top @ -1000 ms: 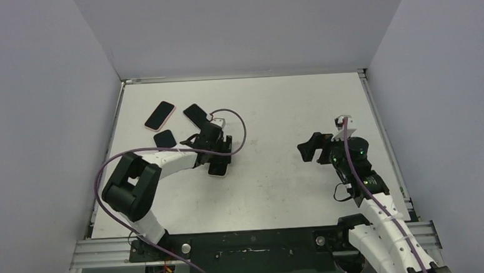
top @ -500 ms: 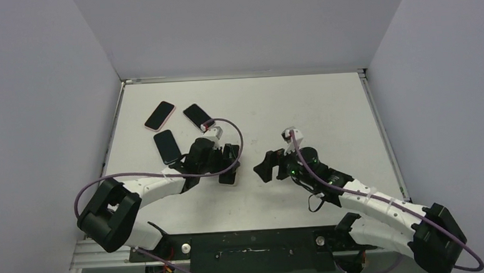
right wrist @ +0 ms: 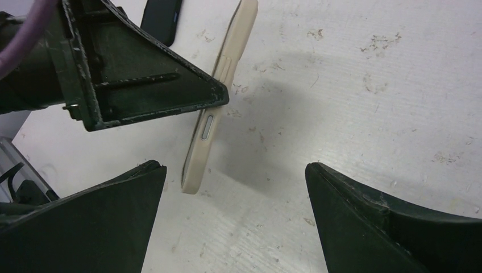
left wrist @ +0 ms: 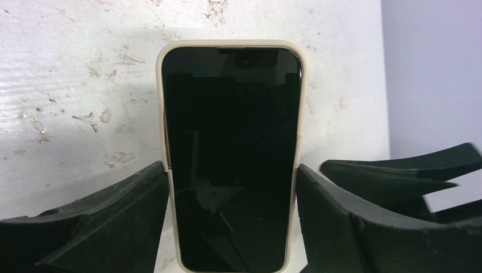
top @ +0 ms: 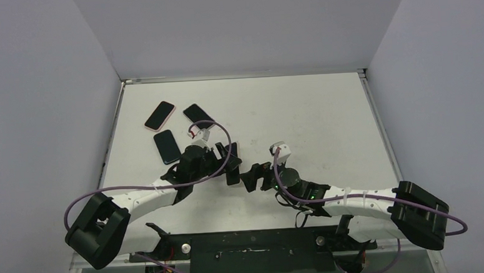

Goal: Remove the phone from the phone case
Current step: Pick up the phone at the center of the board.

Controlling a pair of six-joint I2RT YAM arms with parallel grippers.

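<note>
A phone (left wrist: 230,153) with a dark screen sits inside a cream phone case (left wrist: 161,114). My left gripper (left wrist: 232,219) is shut on the long sides of the case and holds it tilted, off the table. In the top view the cased phone (top: 231,164) is near the table's middle front, in the left gripper (top: 227,167). My right gripper (top: 252,176) is just to its right, open wide with nothing between its fingers. In the right wrist view the case's edge (right wrist: 219,108), with its side button, hangs ahead and left of the right gripper (right wrist: 236,219), apart from both fingers.
Three other phones lie at the back left: one in a pink case (top: 159,115), and two dark ones (top: 198,115) (top: 166,147). The left arm's purple cable (top: 223,128) loops above the held phone. Grey walls close in the white table (top: 326,119).
The left gripper has carried the cased phone nearer and to the right. The right arm has swung left from the table's right side, bringing its open gripper beside the phone.
</note>
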